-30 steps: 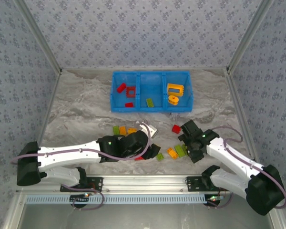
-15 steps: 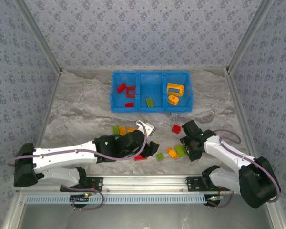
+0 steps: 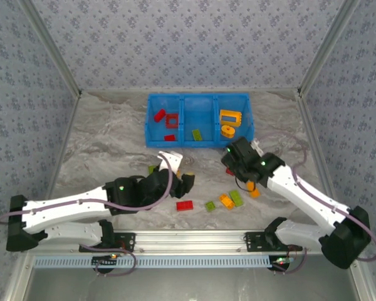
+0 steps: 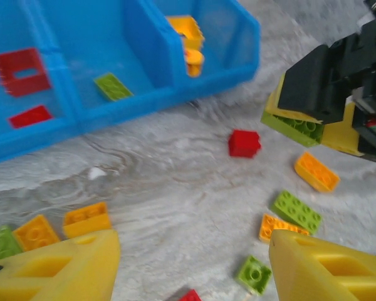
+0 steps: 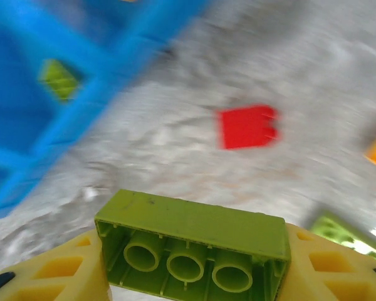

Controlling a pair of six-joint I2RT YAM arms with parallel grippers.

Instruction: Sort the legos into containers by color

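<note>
My right gripper [image 5: 191, 266] is shut on a lime green lego [image 5: 194, 227], held off the table with its hollow underside facing the camera. From above, this gripper [image 3: 233, 158] hangs just in front of the blue tray [image 3: 198, 143], near its right compartment. The tray's left container holds red legos [image 3: 171, 119], the middle one a green lego [image 3: 197, 134], the right one orange pieces [image 3: 229, 117]. My left gripper [image 4: 194, 260] is open over bare table, nothing between its fingers. Loose legos lie around it: a red brick [image 4: 244, 143], a green plate [image 4: 296, 211], an orange brick [image 4: 86, 218].
More loose bricks lie near the front: a flat red one [image 3: 185, 205], a small green one [image 3: 210, 205], orange [image 3: 226, 200] and green [image 3: 237, 197] side by side, another orange [image 3: 254, 191] under the right arm. A metal rail [image 3: 194, 238] edges the near side.
My right gripper has shut on the green lego and carried it up and toward the tray. The left arm has drawn back to the left, jaws unchanged.
</note>
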